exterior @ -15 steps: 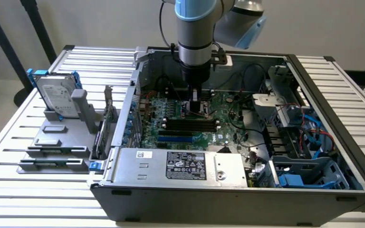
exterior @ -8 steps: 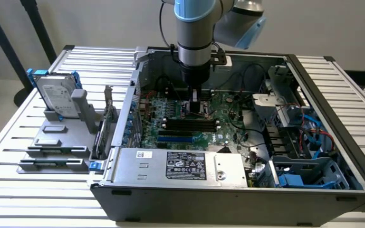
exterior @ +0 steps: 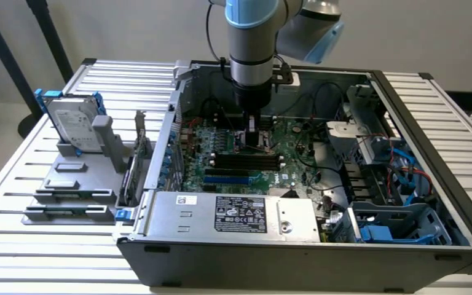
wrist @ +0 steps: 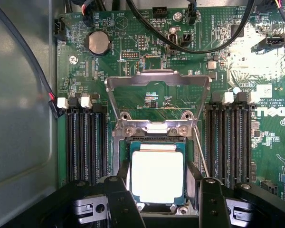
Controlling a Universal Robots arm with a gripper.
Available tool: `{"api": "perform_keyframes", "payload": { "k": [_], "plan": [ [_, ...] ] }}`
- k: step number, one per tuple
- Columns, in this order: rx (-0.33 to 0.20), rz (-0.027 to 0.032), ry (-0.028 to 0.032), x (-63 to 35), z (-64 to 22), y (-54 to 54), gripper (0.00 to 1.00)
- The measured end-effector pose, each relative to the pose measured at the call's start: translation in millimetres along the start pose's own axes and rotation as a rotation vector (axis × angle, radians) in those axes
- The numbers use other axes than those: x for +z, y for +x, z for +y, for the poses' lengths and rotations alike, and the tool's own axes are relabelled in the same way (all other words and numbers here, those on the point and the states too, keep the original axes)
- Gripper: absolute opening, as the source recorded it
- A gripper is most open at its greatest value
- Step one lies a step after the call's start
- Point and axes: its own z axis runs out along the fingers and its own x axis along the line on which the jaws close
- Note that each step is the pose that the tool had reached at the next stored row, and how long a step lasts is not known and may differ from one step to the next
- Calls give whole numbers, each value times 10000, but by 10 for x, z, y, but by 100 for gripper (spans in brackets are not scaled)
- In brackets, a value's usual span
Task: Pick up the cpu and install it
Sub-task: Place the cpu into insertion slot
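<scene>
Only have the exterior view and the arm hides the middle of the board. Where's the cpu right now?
Observer: In the wrist view, the cpu lies shiny side up in the socket, right at the end effector.
Operator: Is the socket cover down over it?
Observer: No. The metal cover frame is flipped open and stands clear of the cpu.
Operator: Is it fully seated?
Observer: Its edges run square with the socket. I cannot tell whether it is all the way down.
</scene>
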Motion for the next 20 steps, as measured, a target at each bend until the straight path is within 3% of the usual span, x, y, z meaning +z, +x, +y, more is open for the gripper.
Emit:
{"api": "perform_keyframes", "payload": {
  "k": [11, 20],
  "plan": [
    [-47, -25, 0, 7, -1, 11, 55],
    [-135, -40, 36, 24, -3, 15, 55]
  ]
}}
